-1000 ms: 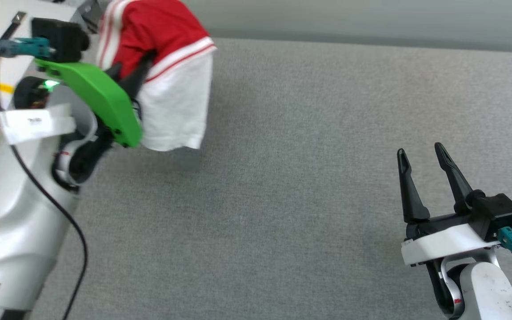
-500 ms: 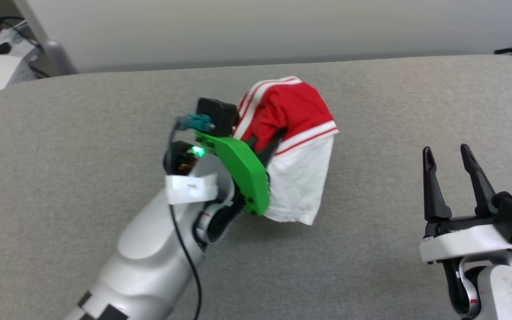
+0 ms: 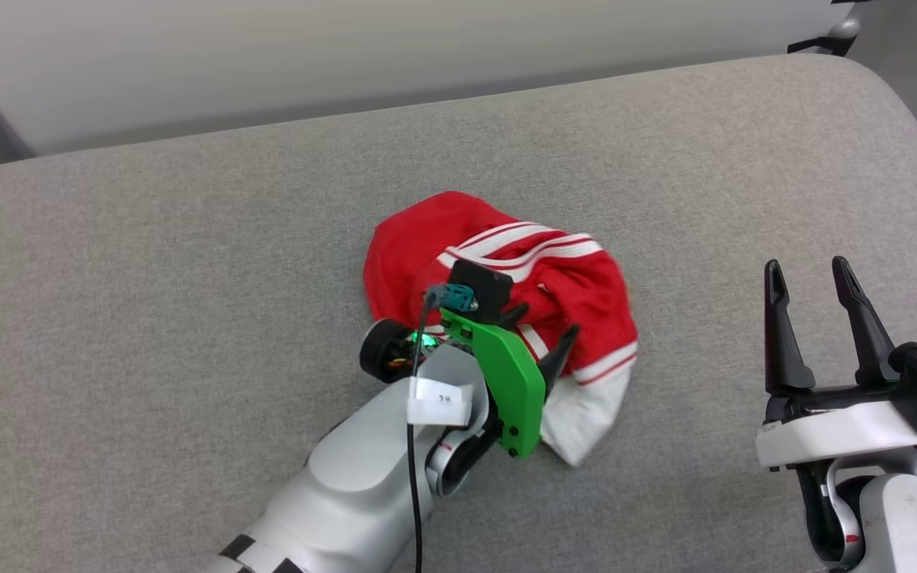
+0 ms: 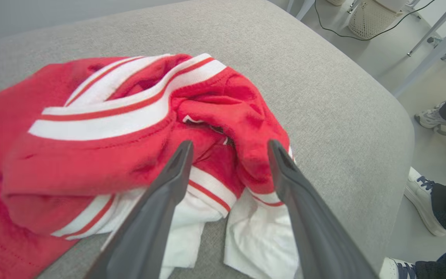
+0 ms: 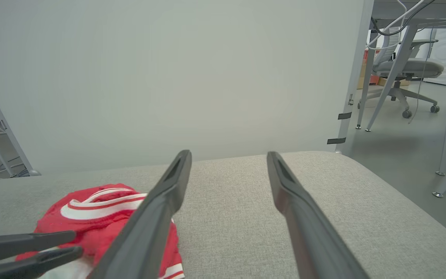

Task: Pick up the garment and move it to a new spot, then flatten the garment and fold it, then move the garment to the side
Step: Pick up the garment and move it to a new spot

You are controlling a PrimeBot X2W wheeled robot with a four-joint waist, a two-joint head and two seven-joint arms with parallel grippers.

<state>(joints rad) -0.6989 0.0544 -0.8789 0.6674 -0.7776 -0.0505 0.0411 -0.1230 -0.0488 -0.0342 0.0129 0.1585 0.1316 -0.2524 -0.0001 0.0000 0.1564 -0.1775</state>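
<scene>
Since 0.5 s ago: the garment (image 3: 506, 255) no longer hangs from the left tool (image 3: 548, 322); it now lies in a crumpled heap on the grey fabric tabletop (image 3: 188, 278). The head camera has also shifted, so the change of framing is not a move of the things.

Garment position: middle area of the tabletop, well in from the far edge and from the rounded far right corner. Red body cloth is uppermost, with a white band with red stripes running across the top of the heap. A white sleeve part sticks out on the side toward the near edge, flat on the fabric.

Left tool: the 2 fingers are spread apart over the near side of the heap. In the left wrist view (image 4: 230, 144) both fingertips lie against red folds, with a bunch of red cloth and striped trim showing in the gap between them. The fingers do not pinch the cloth.

Right tool (image 3: 805, 267): the 2 fingers are spread with nothing between them; it hovers toward the right edge of the tabletop, well apart from the garment.

Surroundings: a pale panel (image 5: 168, 77) stands behind the far edge. A person's white shoes (image 4: 426, 205) are on the floor beyond the right edge. An office chair (image 5: 405, 69) stands further back.
</scene>
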